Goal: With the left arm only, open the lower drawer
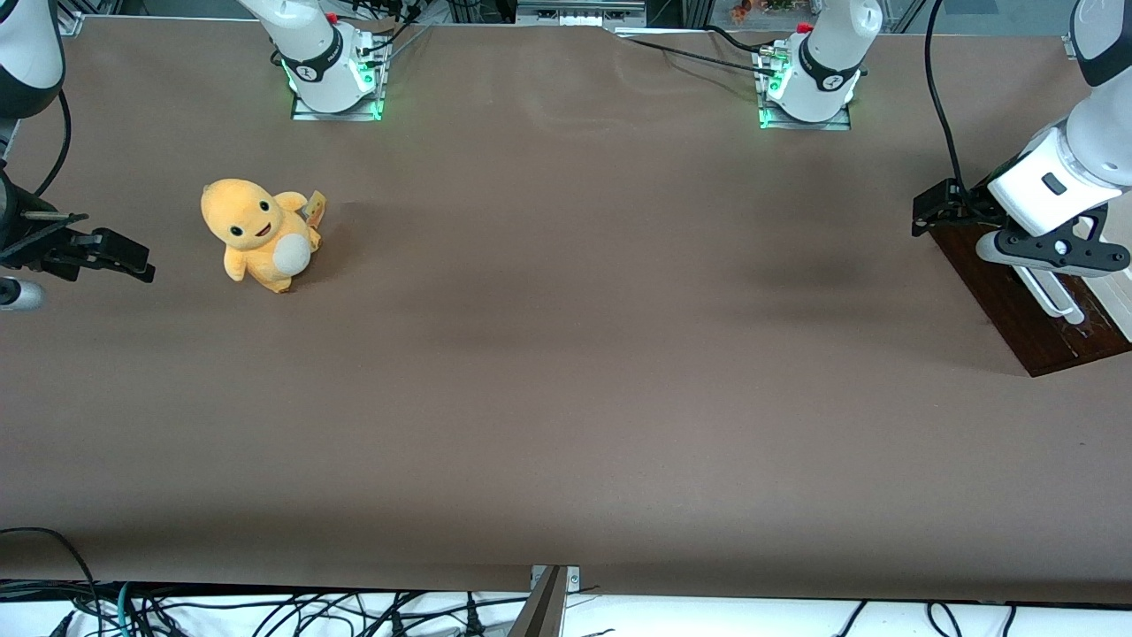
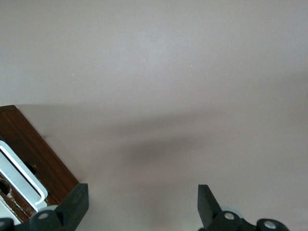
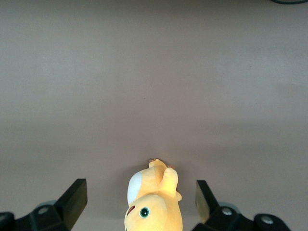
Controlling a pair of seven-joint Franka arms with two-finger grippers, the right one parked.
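Observation:
The lower drawer [image 1: 1017,301] is a dark brown wooden piece at the working arm's end of the table, with a long white bar handle [image 1: 1052,299] on it. My left arm's gripper [image 1: 1057,254] hovers high above the table, to one side of the handle, open. In the left wrist view the gripper [image 2: 143,192] spans only bare table; the drawer's brown wood [image 2: 41,154] and its white handle [image 2: 19,178] lie outside the gap, beside one finger [image 2: 77,202]. The rest of the drawer is cut off by the frame edge.
A yellow plush toy [image 1: 256,234] sits toward the parked arm's end of the table, also in the right wrist view [image 3: 154,204]. Two arm bases [image 1: 332,75] [image 1: 809,84] stand along the table edge farthest from the front camera. Cables [image 1: 265,610] hang along the near edge.

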